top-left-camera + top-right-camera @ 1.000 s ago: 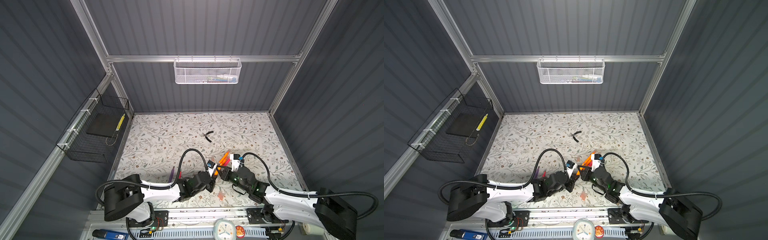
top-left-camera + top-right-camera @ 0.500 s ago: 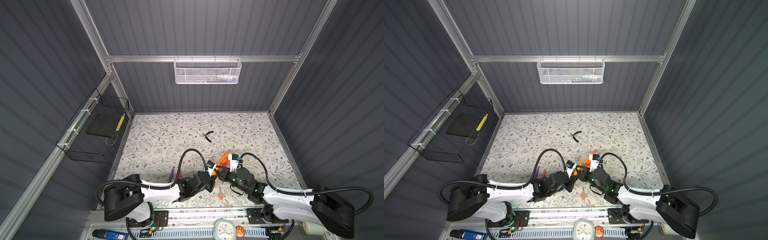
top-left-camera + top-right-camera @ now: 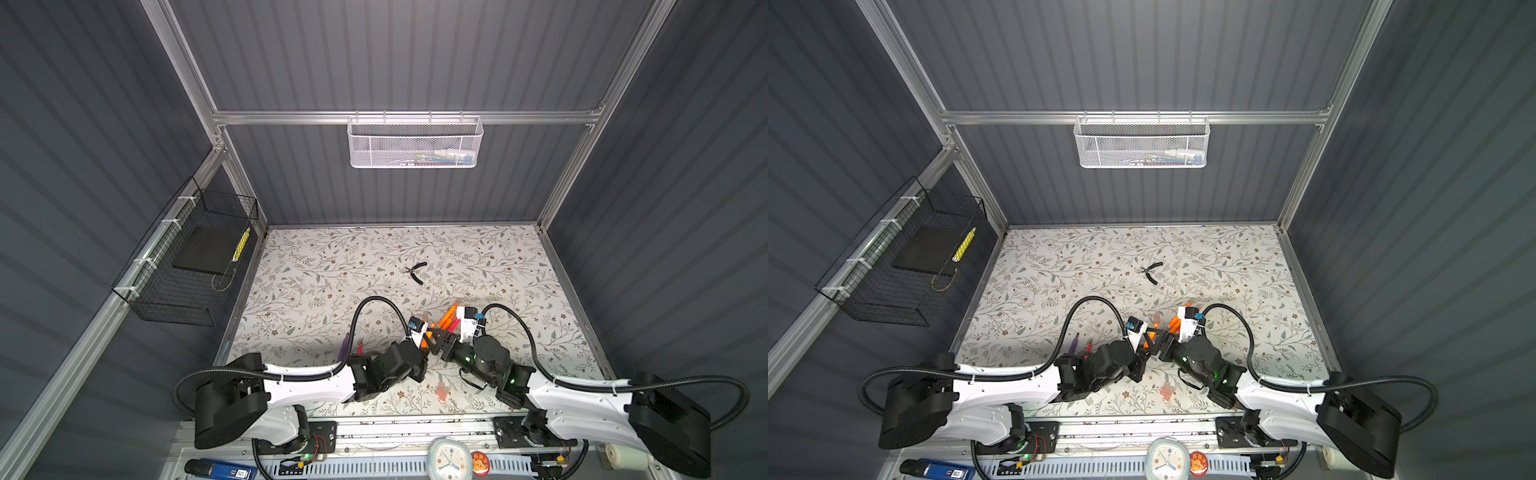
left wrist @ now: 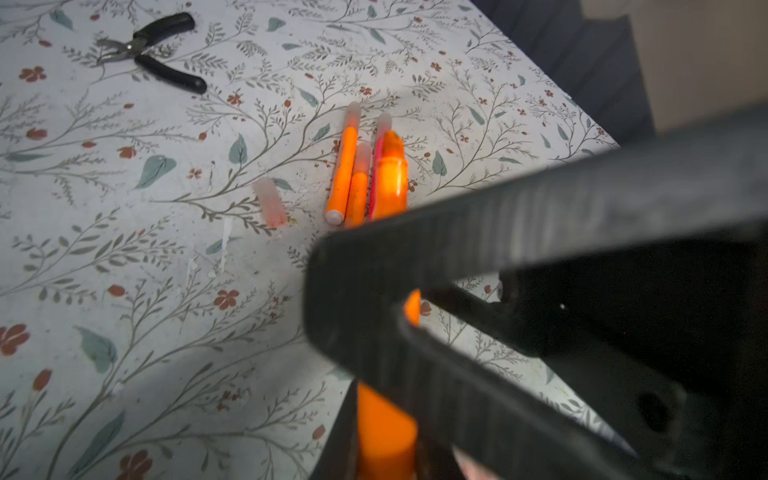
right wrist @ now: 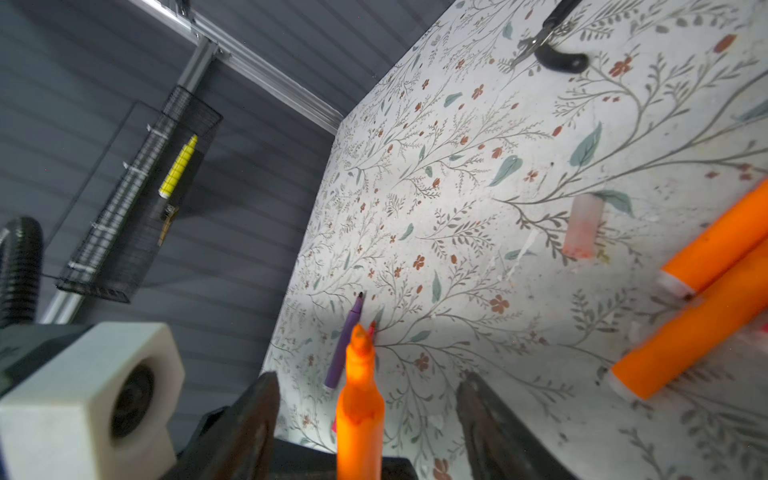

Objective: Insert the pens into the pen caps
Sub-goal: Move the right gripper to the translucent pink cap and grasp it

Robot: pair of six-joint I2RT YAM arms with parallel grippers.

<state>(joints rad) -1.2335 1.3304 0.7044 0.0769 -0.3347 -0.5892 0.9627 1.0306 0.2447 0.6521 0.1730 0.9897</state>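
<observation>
Plainly, the weak point is that only my left pincer (image 4: 388, 457) grips the orange pen (image 5: 358, 415), clamped shut low on its barrel with the pointed tip bare. My right pincer (image 5: 368, 382) straddles that barrel with its jaws parted, and as far as I can see it touches neither side. If I swing the right one sideways instead of drawing it straight back, a finger could clip the pen. That would skew it in the grip, or drop it onto the capped pens (image 4: 343, 174) lying just beyond on the worktop (image 3: 332, 270).

The pen hangs between my two pincers, near the front middle. One loose cap (image 4: 270, 203) lies beside the capped pens. Another cap (image 3: 441, 390) lies nearer, between my arms.
</observation>
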